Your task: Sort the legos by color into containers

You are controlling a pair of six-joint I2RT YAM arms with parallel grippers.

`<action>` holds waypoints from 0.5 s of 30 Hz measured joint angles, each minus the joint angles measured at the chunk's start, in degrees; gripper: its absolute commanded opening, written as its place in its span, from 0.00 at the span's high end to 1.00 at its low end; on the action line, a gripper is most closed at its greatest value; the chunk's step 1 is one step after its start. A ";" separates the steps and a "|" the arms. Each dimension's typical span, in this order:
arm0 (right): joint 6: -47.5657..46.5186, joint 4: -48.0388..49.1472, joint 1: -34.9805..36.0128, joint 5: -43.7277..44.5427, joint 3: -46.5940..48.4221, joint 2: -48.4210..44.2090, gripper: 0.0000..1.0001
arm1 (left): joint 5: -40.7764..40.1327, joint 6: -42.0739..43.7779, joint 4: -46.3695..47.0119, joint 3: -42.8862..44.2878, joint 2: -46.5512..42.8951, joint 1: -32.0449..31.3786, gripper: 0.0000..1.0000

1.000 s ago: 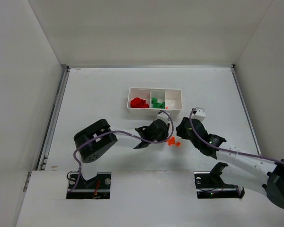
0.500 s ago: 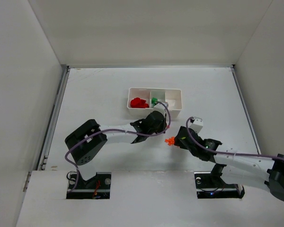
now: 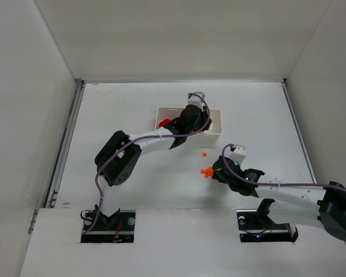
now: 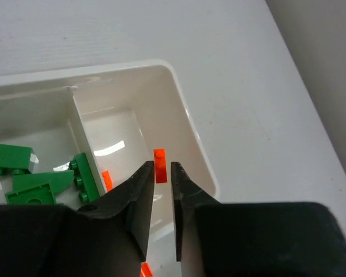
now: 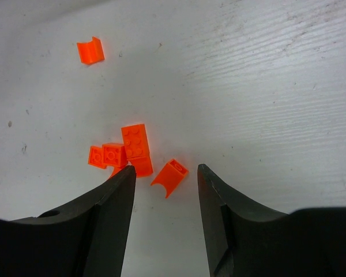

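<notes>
The white three-part tray [image 3: 217,123] sits at the table's far middle. Red bricks [image 3: 164,123] fill its left compartment and green bricks [image 4: 23,184] lie in the middle one. My left gripper [image 4: 162,166] hangs over the right compartment [image 4: 184,109], its jaws nearly together on a tiny orange piece [image 4: 160,173] at the tips. Another orange piece [image 4: 106,180] lies on that compartment's floor. My right gripper [image 5: 166,168] stands open low over a cluster of orange pieces [image 5: 124,153], with one arched orange piece [image 5: 170,176] on the table between its fingers.
A single orange piece [image 5: 90,51] lies apart from the cluster, toward the tray, also visible from above as the lone orange piece [image 3: 204,154]. White walls enclose the table on three sides. The left arm stretches diagonally across the table's middle.
My left gripper has swung from beside the orange cluster up to over the tray's right compartment. The right gripper has drawn back and settled over the orange cluster.
</notes>
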 measured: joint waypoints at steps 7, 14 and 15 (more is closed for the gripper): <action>0.00 0.04 0.02 -0.07 0.46 3.10 0.47 | 1.79 -0.52 -3.06 3.13 5.51 1.53 0.63; 0.13 0.33 0.26 -0.35 1.38 6.08 0.53 | 2.32 -0.74 -2.60 -2.71 -1.62 1.46 0.65; 0.20 0.31 0.35 -0.44 1.46 6.32 0.53 | 2.36 -0.85 -2.47 -4.31 -3.58 1.33 0.66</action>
